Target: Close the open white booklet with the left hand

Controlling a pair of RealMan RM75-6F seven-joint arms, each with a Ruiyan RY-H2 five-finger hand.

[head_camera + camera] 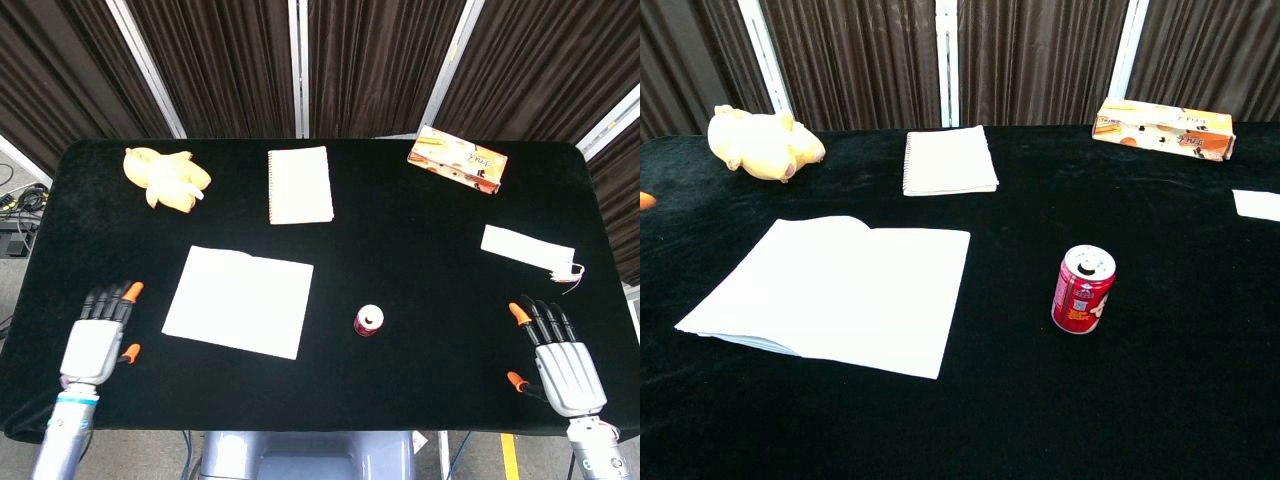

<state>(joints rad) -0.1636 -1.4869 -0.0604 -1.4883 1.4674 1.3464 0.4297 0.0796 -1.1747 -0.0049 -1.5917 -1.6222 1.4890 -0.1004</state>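
The open white booklet [240, 301] lies flat on the black table, left of centre; the chest view shows it [840, 290] with its left page slightly bowed up at the fold. My left hand [97, 338] hovers over the table's front left, a short way left of the booklet, fingers spread and empty. Only an orange fingertip [645, 200] of it shows at the chest view's left edge. My right hand [560, 355] hovers open at the front right, far from the booklet.
A red can [368, 320] stands right of the booklet. At the back lie a yellow plush toy [167, 178], a spiral notepad [300, 185] and an orange box [457, 158]. A white card [528, 249] sits at the right.
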